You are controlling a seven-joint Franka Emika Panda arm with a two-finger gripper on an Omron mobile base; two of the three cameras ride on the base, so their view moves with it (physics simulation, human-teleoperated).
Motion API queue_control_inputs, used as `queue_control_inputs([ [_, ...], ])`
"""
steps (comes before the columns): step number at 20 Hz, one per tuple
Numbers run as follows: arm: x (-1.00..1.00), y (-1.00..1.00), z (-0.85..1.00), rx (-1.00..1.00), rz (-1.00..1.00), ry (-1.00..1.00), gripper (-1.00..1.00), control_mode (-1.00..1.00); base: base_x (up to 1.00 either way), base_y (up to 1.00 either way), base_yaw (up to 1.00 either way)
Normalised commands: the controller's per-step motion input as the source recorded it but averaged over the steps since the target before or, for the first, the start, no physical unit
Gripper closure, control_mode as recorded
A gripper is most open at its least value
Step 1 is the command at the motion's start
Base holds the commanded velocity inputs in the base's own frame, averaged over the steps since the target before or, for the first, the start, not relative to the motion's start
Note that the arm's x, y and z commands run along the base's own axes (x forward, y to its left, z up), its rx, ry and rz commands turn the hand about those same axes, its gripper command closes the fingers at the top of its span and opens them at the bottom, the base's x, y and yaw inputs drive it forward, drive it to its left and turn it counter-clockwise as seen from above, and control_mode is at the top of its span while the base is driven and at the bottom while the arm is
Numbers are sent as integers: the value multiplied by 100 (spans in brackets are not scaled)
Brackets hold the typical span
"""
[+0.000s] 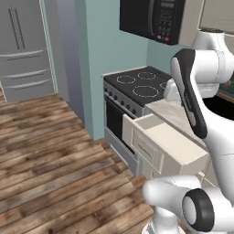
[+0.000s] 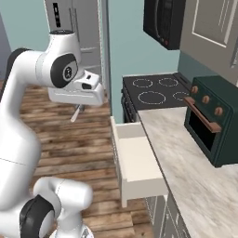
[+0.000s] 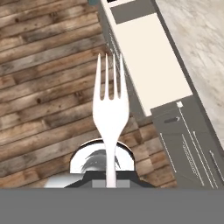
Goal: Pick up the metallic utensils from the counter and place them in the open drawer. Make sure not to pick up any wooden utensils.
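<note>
The gripper [image 3: 111, 183] is clamped on the handle of a silver fork [image 3: 109, 114], tines pointing away from the hand, evidently for carrying to the open drawer [image 2: 135, 160]. It hangs over the wooden floor [image 3: 43, 87], beside the drawer rather than above it. In the right base view the fork [image 2: 76, 113] looks like a thin sliver below the hand. Beyond the drawer are the stove [image 2: 155, 90], a dark green toaster oven [image 2: 213, 120] on the counter [image 2: 195, 162]; nothing seems to bar the way.

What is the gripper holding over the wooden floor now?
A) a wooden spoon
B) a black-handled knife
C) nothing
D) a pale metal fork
D: in the hand view the gripper is shut on the handle of a pale metal fork, tines pointing away, over the wooden floor beside the open drawer.
</note>
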Motion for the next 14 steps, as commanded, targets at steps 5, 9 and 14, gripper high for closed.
queue_control_inputs([
  [5, 0, 0, 0, 0, 0, 0, 100, 100, 35, -30, -4],
  [9, 0, 0, 0, 0, 0, 0, 100, 100, 0, 0, 0],
  [14, 0, 0, 0, 0, 0, 0, 100, 100, 0, 0, 0],
])
